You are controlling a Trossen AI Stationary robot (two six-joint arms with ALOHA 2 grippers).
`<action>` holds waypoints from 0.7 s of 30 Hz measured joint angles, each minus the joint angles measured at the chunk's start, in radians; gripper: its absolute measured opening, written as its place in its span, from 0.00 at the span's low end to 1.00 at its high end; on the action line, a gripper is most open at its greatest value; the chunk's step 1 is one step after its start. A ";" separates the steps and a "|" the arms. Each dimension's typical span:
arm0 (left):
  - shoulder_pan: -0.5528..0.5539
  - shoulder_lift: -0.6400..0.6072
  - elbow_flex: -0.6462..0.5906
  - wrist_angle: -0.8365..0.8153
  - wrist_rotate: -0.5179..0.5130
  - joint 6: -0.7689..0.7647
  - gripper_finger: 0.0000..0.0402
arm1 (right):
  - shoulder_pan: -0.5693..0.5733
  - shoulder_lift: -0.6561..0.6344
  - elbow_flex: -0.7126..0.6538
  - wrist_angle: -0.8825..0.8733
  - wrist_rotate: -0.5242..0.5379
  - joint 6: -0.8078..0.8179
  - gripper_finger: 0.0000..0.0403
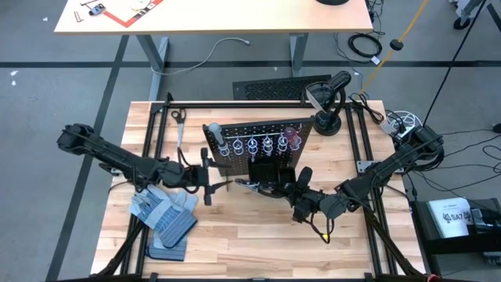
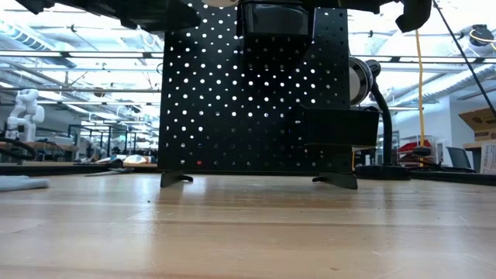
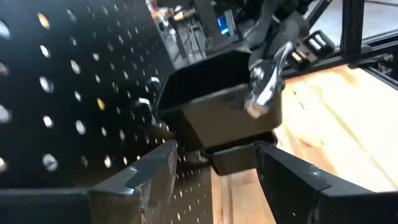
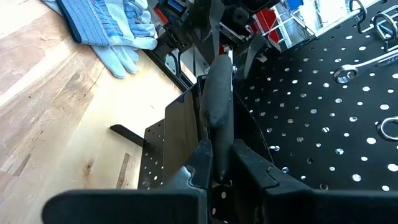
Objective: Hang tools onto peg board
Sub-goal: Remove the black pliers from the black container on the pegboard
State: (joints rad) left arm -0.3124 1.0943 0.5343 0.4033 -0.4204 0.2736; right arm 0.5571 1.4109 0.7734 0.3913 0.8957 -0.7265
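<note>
Pliers (image 3: 266, 84) are held up by the bin (image 3: 217, 99); right tool (image 4: 219, 163) pinches their handle, left tool (image 3: 214, 177) spread.

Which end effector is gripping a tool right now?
The right end effector, shut on a dark-handled tool by the bin; the left end effector is open and empty.

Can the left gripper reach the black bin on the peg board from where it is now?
Probably yes: the left gripper stands open facing the black bin, nothing between them, though the right gripper's tool hangs over it.
</note>
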 joint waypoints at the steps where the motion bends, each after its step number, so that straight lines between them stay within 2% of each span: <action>1: -0.002 0.001 0.000 0.012 -0.002 0.012 0.56 | 0.000 0.000 0.000 0.000 0.000 0.000 0.07; 11: -0.003 0.083 0.000 0.111 0.041 0.051 0.56 | -0.001 0.000 0.000 0.000 0.000 0.000 0.07; 17: -0.003 0.096 0.000 0.237 0.049 0.108 0.56 | -0.001 0.000 0.000 0.000 0.000 -0.001 0.07; 21: -0.003 0.105 0.000 0.236 0.048 0.110 0.56 | -0.001 0.000 0.000 0.001 -0.001 0.000 0.07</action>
State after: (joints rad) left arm -0.3149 1.1990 0.5343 0.6398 -0.3724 0.3832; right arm 0.5564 1.4109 0.7734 0.3920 0.8951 -0.7269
